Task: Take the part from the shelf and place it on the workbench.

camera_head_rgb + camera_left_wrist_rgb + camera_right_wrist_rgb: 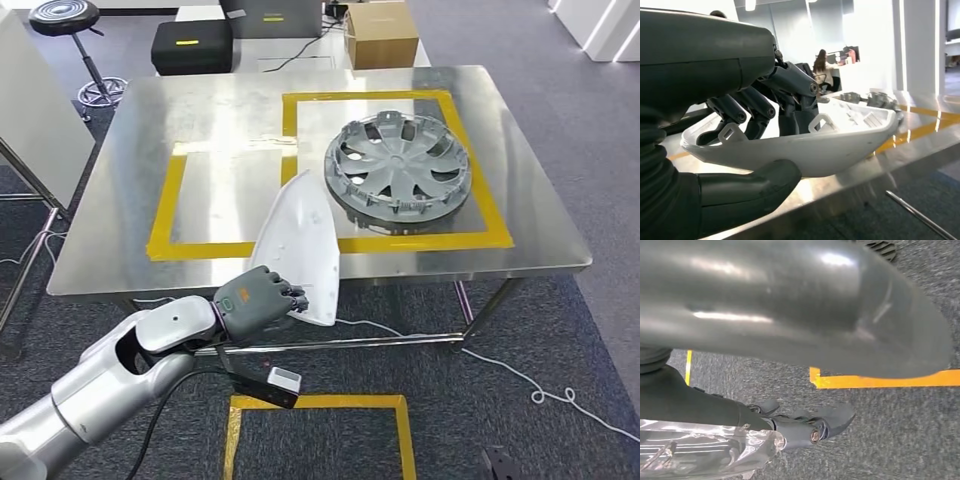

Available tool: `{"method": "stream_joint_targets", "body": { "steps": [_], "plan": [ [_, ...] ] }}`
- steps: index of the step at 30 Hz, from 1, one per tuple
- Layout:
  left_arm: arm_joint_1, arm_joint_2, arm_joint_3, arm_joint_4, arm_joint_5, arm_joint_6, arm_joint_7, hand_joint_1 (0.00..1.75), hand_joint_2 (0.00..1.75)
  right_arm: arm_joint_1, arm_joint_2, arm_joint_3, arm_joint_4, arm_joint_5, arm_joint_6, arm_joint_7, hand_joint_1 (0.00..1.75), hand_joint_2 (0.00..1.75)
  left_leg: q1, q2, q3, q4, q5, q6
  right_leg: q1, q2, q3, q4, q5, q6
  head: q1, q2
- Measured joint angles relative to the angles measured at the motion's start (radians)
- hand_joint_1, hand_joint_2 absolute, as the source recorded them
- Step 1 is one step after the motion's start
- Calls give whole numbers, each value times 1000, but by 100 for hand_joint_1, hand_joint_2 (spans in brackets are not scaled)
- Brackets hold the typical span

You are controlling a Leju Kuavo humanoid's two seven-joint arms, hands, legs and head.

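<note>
1. The workbench (226, 120), a steel worktop marked with yellow tape rectangles, stands just in front of the robot.
2. A grey wheel cover (398, 165) lies flat inside the taped rectangle toward the worktop's far right corner.
3. The part (302, 245), a white, shell-like moulded panel tapering to a point, hangs over the worktop's near edge; its tip reaches the yellow tape, its wide end juts past the edge toward the robot.
4. The left hand (256, 300) is clamped on the part's wide end, fingers (791, 90) curled inside the hollow, thumb under the outer skin.
5. The right hand (806, 427) hangs over the carpet; whether its fingers are curled or spread I cannot tell.
6. Judgement: the part looks light, thin and fairly stiff, with a smooth, slippery skin and small clip tabs that could snap. Gripping the rim rather than the tabs suits it.
</note>
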Motion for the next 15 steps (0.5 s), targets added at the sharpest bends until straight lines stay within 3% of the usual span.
{"method": "stream_joint_targets", "body": {
  "steps": [3,4,5,6,8,9,10,13,15],
  "plan": [
    [6,3,3,0,0,1,0,175,175,1,1,0,0,1,-3,0,0,0,-1,-1,18,1,-20,8,0,-2,-137,246,-100,8,3,0],
    [11,5,3,0,0,1,0,175,175,2,1,0,0,1,-4,0,0,0,-1,-2,26,2,-29,9,0,-2,-176,300,-105,8,3,0],
    [15,6,2,0,0,1,0,175,175,2,1,0,0,1,-5,0,0,0,-2,-3,36,2,-38,8,0,-2,-195,309,-84,8,3,0],
    [18,7,2,0,0,1,0,175,175,2,1,0,0,1,-6,0,0,0,-2,-5,49,2,-49,6,0,-2,-194,272,-40,6,3,0],
    [19,9,2,0,0,0,0,175,175,4,1,0,0,2,-6,0,0,0,-3,-8,75,2,-71,1,0,2,-153,116,84,1,3,0],
    [20,9,2,0,0,0,0,175,175,6,1,1,0,3,-6,0,0,0,-4,-9,85,4,-81,-3,0,3,-130,44,129,-3,3,0],
    [21,9,2,0,0,0,0,175,175,7,1,1,0,4,-6,1,0,0,-6,-11,91,6,-88,-7,0,5,-113,-5,154,-7,3,0],
    [23,12,3,0,1,-1,0,175,175,6,3,1,1,7,-6,4,0,0,-9,-12,89,15,-100,-14,-4,5,-95,-40,146,-17,2,0],
    [23,12,5,-1,1,0,0,175,175,4,5,1,1,7,-6,4,0,0,-9,-9,68,68,-141,-27,-10,7,-84,-49,135,-28,-1,0]
  ]
}}
